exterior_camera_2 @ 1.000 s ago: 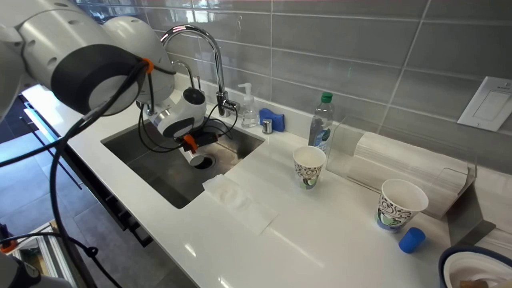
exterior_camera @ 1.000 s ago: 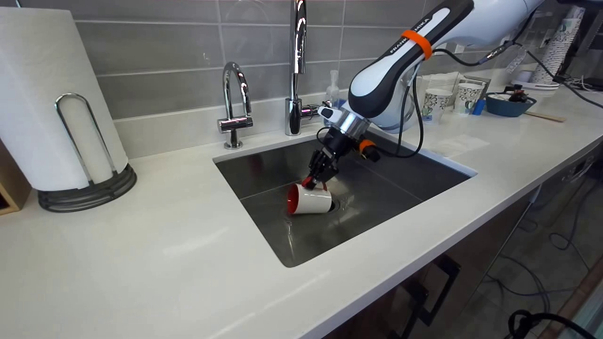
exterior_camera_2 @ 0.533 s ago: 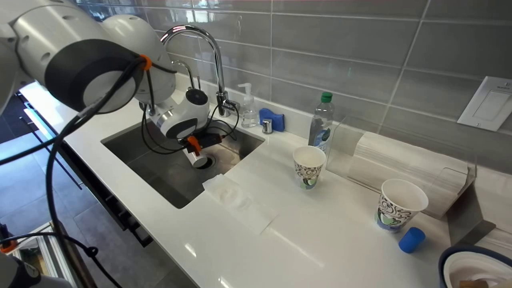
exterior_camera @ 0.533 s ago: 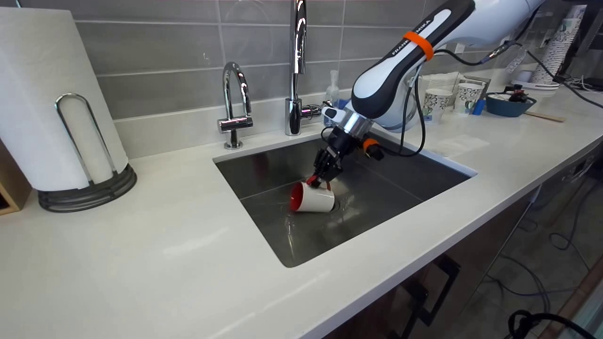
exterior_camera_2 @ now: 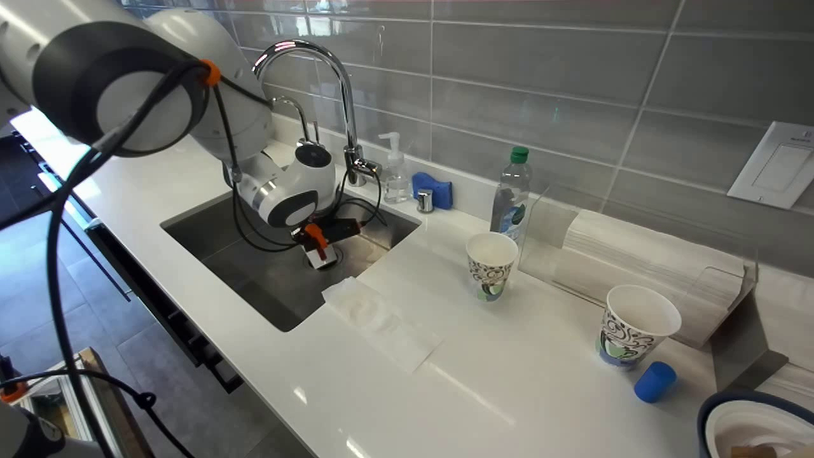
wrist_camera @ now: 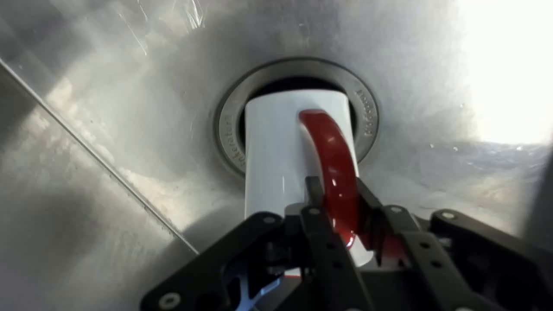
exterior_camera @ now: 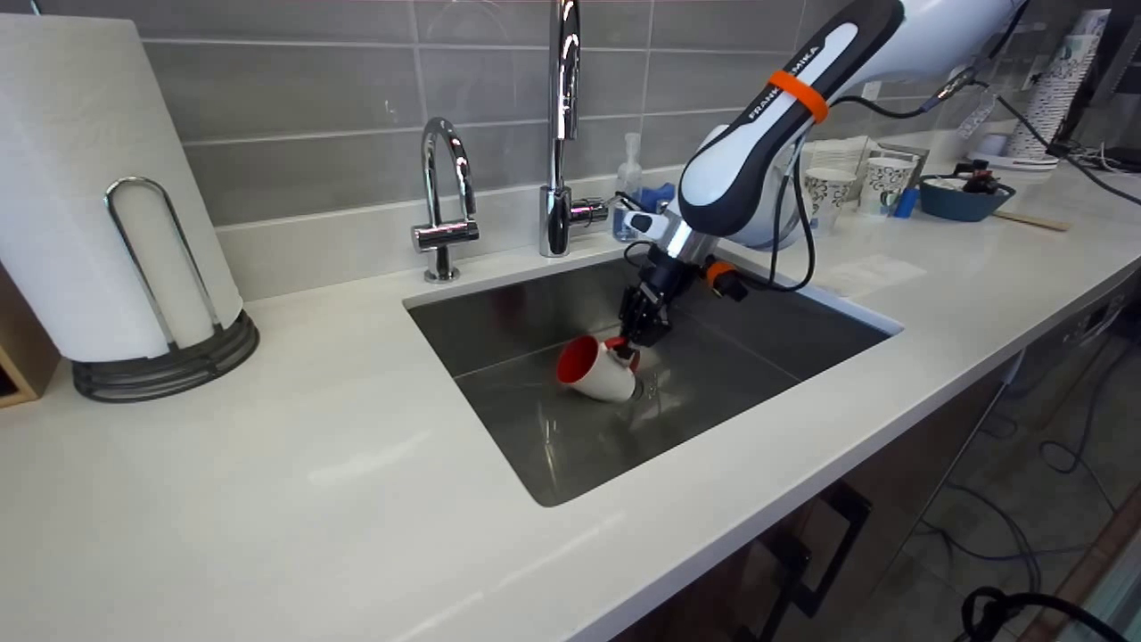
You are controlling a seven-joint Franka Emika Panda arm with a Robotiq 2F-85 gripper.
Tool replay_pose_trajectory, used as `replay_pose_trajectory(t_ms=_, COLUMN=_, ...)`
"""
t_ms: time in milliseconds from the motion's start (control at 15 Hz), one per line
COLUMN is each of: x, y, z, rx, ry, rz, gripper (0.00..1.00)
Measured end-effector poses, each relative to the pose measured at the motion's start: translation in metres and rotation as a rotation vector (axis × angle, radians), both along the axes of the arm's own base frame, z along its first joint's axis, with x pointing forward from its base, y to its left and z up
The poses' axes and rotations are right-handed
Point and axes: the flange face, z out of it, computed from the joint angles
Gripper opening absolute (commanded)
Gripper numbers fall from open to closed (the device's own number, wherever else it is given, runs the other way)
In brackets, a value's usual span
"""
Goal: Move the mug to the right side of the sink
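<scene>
The mug (exterior_camera: 599, 378) is white outside with a red inside and handle. It lies tilted in the grey steel sink (exterior_camera: 570, 464), its open end raised toward the left in this exterior view. Part of its white body shows in an exterior view (exterior_camera_2: 315, 259), mostly hidden by the arm. In the wrist view the mug (wrist_camera: 274, 160) lies over the round drain, its closed end at the drain opening. My gripper (wrist_camera: 339, 194) has its fingers on both sides of the red handle and is shut on it. The gripper also shows in an exterior view (exterior_camera: 627, 349).
A tall faucet (exterior_camera: 556, 214) and a small faucet (exterior_camera: 443, 234) stand behind the sink. A soap dispenser (exterior_camera_2: 397, 175), a blue sponge (exterior_camera_2: 432, 190), paper cups (exterior_camera_2: 489, 267) and a paper towel (exterior_camera_2: 381, 324) are on the counter. A paper towel roll (exterior_camera: 116, 196) stands at the far left.
In an exterior view the arm and gripper have moved right, and the mug has shifted slightly right with them. The mug has tipped from lying nearly flat to open end slightly raised.
</scene>
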Motion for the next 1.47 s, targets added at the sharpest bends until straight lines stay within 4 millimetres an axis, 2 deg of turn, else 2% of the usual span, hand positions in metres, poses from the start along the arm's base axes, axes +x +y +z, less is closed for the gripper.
replay_pose_trajectory(t_ms=400, x=-0.015, y=-0.019, z=-0.017, rx=-0.106, ry=0.060, rz=-0.083, gripper=0.05)
replay_pose_trajectory(t_ms=667, x=-0.015, y=-0.020, z=-0.016, rx=-0.134, ry=0.073, rz=-0.137, gripper=0.05)
replay_pose_trajectory(t_ms=1067, x=-0.017, y=-0.018, z=-0.006, rx=-0.153, ry=0.074, rz=-0.180, gripper=0.05)
replay_pose_trajectory(t_ms=1467, x=-0.027, y=-0.039, z=0.012, rx=-0.209, ry=0.105, rz=-0.208, gripper=0.05)
